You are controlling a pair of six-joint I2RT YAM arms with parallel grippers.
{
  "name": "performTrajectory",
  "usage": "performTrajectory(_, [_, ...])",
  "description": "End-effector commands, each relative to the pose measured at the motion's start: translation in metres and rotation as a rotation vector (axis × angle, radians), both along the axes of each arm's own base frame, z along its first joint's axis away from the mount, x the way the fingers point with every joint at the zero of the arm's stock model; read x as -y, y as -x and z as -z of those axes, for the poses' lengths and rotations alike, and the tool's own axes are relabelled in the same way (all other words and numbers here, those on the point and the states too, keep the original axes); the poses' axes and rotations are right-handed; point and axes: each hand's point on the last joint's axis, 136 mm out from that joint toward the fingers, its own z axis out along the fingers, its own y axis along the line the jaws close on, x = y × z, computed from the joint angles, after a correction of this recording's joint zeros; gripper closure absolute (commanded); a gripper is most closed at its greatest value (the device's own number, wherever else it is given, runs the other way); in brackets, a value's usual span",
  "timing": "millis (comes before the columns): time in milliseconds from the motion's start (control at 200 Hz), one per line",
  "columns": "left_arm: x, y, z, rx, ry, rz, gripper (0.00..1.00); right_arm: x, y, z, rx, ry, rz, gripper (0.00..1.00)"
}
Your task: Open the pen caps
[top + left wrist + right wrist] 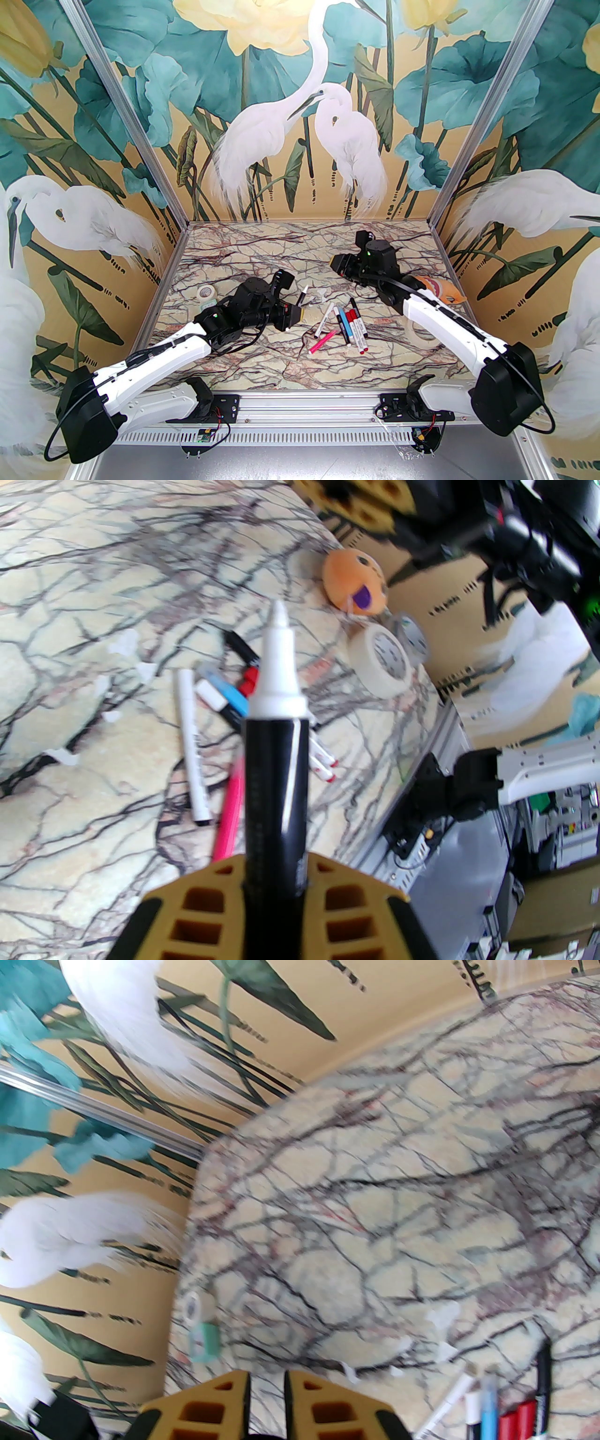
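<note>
Left wrist: black pen (pixel 276 780), white tip bare, tight within clenched left pincer (pixel 275 873).

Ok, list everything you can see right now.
held pen: one, black with bare white tip, in left gripper
loose pens: about seven, white, blue, red, black, pink, heaped mid-table
tape rolls: three, pale, one far left, two right of the pens
plush: one, orange, right side by the right arm
white bits: several, white, beyond the pens
table: one, marble-patterned
left gripper: shut on held pen
right gripper: shut, over far table; any load unclear
</note>
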Motion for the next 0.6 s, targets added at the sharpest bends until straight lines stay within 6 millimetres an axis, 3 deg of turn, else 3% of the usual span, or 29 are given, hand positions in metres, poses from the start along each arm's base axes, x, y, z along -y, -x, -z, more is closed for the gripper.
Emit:
performTrajectory(0, [-0.036, -0.017, 0.024, -0.039, -0.121, -0.184, 0.95, 0.025, 0.01, 0.047, -0.099, 0.249, -0.062, 0.92])
performTrajectory(375, [-0.085, -0.046, 0.075, -0.088, -0.303, -0.314, 0.93, 0.079, -0.024, 0.113, -0.269, 0.534, -0.05, 0.9])
performTrajectory(590, [-0.092, -0.064, 0.082, -0.078, -0.336, -0.315, 0.93, 0.079, -0.047, 0.138, -0.311, 0.58, -0.057, 0.89])
